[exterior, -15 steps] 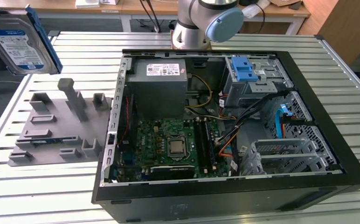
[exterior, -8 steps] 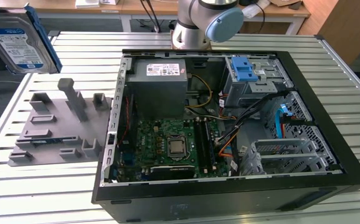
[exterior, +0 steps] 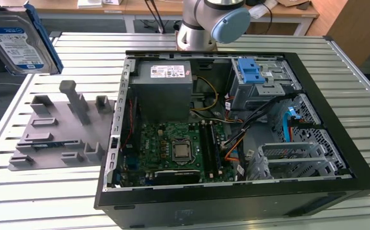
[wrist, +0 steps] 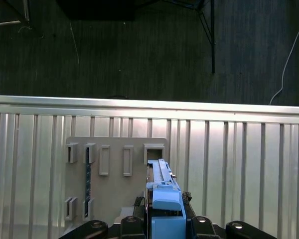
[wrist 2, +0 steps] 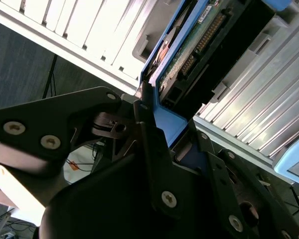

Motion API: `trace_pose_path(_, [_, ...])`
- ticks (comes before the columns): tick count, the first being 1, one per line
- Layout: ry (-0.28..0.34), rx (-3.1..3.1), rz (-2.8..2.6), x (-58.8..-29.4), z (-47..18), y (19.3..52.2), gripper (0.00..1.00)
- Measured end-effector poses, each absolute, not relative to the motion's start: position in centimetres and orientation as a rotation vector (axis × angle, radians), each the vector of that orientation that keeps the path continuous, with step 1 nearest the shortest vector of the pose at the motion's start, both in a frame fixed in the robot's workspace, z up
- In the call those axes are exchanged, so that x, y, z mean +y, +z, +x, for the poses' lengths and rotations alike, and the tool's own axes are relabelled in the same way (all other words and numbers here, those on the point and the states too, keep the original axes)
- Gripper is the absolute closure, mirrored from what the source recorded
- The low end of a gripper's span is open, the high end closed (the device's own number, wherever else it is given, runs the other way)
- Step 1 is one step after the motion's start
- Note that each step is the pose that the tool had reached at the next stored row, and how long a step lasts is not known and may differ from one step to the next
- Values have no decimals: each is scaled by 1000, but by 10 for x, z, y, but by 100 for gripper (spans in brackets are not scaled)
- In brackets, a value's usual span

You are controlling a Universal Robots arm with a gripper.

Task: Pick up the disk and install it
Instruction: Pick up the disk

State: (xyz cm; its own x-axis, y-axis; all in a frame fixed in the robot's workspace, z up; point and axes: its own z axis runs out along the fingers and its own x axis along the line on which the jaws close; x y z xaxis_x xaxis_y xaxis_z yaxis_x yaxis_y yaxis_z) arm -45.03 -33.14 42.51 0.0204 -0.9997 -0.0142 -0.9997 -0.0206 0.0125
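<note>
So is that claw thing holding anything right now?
Gripper: closed, holding the disk.

A black metal computer tower case (exterior: 236,207) lies open on its side on a silver slatted aluminium table (exterior: 51,201). Inside the case, a green motherboard (exterior: 156,139) sits next to a grey power supply box with a white sticker (exterior: 162,91). Toward the exterior view's right, a blue plastic latch piece (exterior: 251,72) tops a grey metal drive cage (exterior: 261,90). On the exterior view's left, just beside the case, a grey plastic fixture plate with slots and upright posts (exterior: 51,129) rests on the table. Wooden desks (exterior: 140,5) stand behind.
</note>
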Motion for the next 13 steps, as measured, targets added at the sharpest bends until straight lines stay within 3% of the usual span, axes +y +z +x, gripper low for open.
trace_pose_path(13, [30, 2198, -2243, -331, -450, 430, 64])
